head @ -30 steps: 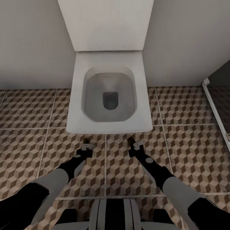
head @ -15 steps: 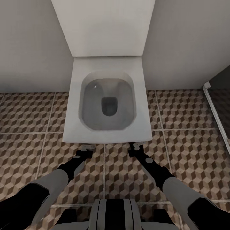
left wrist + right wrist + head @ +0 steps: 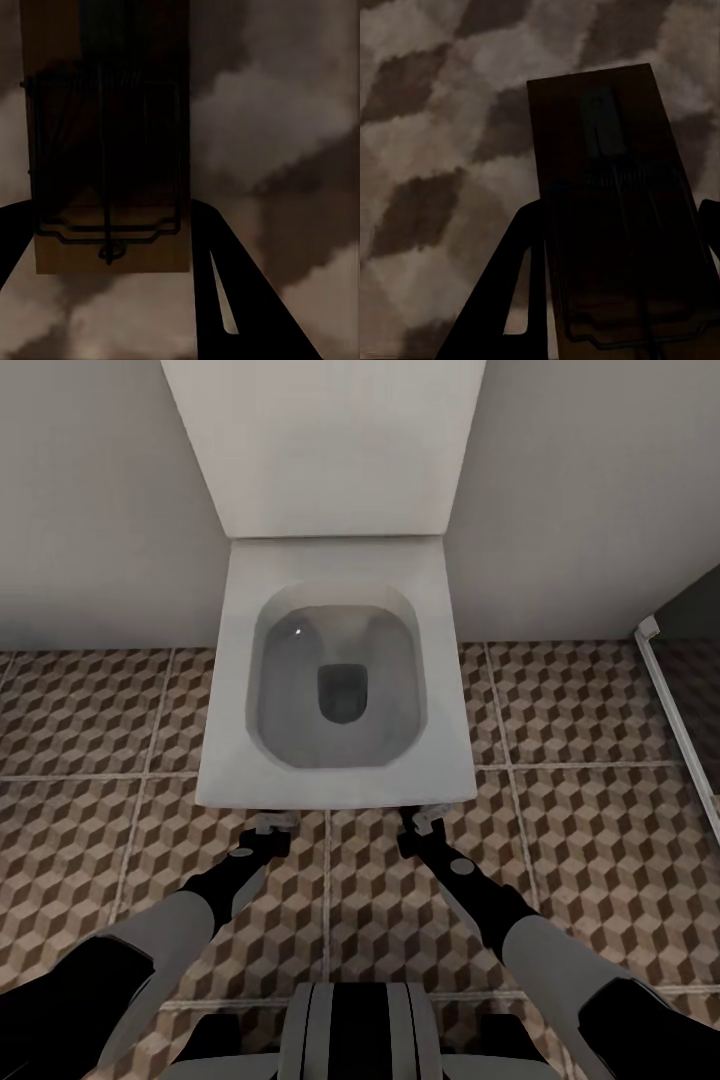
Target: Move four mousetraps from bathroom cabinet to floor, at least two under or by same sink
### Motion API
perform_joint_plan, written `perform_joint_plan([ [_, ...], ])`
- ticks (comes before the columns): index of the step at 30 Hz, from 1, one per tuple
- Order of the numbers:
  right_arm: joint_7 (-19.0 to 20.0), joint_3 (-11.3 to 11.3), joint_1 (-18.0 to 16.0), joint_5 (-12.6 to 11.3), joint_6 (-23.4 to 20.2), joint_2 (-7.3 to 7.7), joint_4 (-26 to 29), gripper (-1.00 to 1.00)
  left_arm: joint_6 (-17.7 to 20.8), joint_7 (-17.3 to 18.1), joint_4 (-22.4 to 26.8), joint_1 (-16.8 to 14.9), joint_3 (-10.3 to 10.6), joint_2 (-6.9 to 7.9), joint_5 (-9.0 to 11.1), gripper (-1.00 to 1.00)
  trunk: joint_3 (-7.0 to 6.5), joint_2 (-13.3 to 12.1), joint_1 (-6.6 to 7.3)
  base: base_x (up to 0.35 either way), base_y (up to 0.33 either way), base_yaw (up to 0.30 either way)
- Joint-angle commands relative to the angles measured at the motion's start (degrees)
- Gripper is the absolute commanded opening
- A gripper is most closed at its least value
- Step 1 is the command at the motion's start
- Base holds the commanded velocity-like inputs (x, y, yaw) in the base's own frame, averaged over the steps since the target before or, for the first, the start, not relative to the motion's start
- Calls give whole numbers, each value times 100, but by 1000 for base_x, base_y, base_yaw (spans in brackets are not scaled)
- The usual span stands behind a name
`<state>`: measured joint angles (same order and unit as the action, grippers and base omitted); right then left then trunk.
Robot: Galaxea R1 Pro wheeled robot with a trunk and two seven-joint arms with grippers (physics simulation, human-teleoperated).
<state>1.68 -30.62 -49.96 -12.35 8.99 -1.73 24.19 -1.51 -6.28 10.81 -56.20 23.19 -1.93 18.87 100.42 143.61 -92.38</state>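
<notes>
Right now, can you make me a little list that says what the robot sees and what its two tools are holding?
place: bathroom floor with cube-pattern tiles
in front: white toilet, lid up, against the wall
left tool: near the toilet's front edge, just above the floor
left tool holds: a mousetrap between its fingers, seen in the left wrist view
right tool: near the toilet's front edge
right tool holds: another mousetrap, seen in the right wrist view
sink: cannot tell

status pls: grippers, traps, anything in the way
Left gripper shut on a mousetrap. Right gripper shut on another mousetrap. Both low over the bathroom floor. Toilet directly ahead.
</notes>
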Motion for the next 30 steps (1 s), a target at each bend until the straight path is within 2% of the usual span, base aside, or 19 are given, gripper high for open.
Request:
perform_joint_plan([
  [1,29,-28,-5,-72,31,1,-33,-100,46,-93,-59,6,125,0,109,-100,3,0,-1,0,0,0],
  [10,34,-23,-5,-73,33,-4,-162,-100,46,-93,-58,14,125,-12,114,-100,3,0,-1,0,0,0],
  [21,34,-23,-5,-75,35,-3,-235,-100,46,-93,-62,21,125,-95,110,-100,3,0,-1,0,0,0],
  [22,34,-23,-5,-75,36,-3,-234,100,46,-93,-62,21,125,-95,109,-100,3,0,-1,0,0,0],
  [30,34,-23,-5,-75,41,-3,-234,100,46,-93,-91,25,125,-97,111,-100,3,0,-1,0,0,0],
])
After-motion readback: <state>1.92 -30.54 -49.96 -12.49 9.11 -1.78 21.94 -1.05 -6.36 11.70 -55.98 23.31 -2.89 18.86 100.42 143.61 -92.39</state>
